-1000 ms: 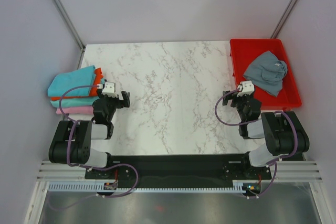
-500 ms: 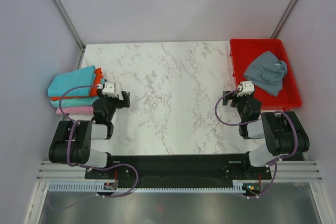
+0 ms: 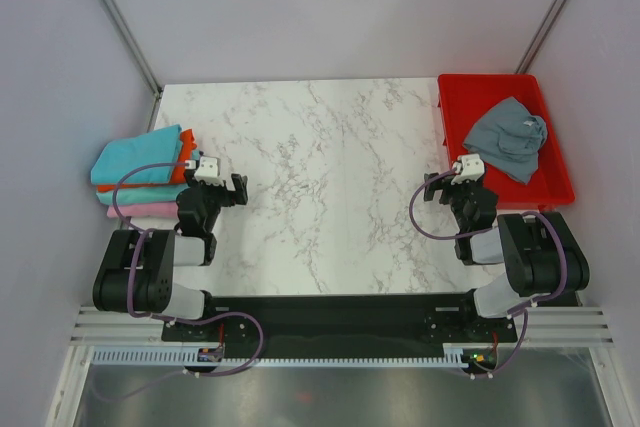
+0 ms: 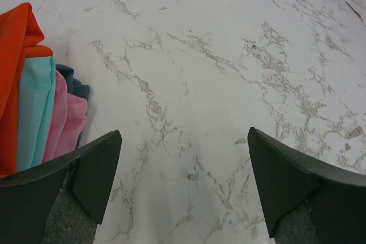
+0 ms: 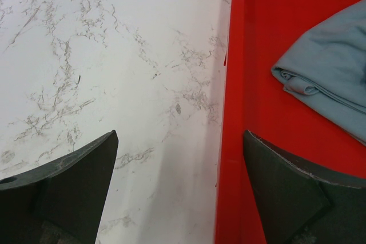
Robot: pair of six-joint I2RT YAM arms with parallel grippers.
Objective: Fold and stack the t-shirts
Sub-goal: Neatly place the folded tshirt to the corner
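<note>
- Step: the stack [image 3: 140, 173] of folded t-shirts sits at the counter [image 3: 320, 147] left edge. The grey t-shirt [image 3: 507, 135] lies crumpled in the red tray [image 3: 452, 97], far right. I judge I'm btwn shirts, w/ grey the last to fetch.
- Left end effector [image 3: 237, 188] and right end effector [image 3: 432, 190]: both w/ jaws wide apart, empty, low over the counter.
- Next move, as I see it: right arm goes over the tray wall, pinches the grey cloth and pulls it to mid counter. Left arm then helps spread it flat.
- Top view gives the whole layout. Left wrist cam shows the stack's layer edges close up: orange-red, turquoise, pink, dark teal. Right wrist cam shows the grey shirt's folded edge just inside the tray wall.
</note>
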